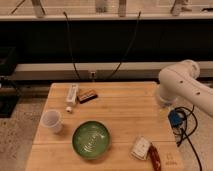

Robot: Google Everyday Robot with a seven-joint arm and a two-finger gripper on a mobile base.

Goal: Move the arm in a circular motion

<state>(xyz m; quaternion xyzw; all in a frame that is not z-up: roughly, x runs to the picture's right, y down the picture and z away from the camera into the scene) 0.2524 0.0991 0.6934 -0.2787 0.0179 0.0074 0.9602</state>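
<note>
Arm (pixel 187 85), glossy white and made of thick rounded tubes, enters from the right edge of the view and bends at a bulbous joint above the right side of the wooden table (pixel 125 110). From that joint a short segment drops to a narrow pale tip, the gripper (pixel 164 107), which sits just over the table's right edge; whether it is open or closed cannot be told, and it holds nothing visible. A blue item (pixel 175 119) with dark cables hangs just right of that edge. Bare wood lies left of the gripper. Farther left are a green bowl (pixel 91 139), a white cup (pixel 51 121), a white tube (pixel 72 94) and a dark bar (pixel 87 95). A white packet (pixel 141 147) lies near the front right corner.
</note>
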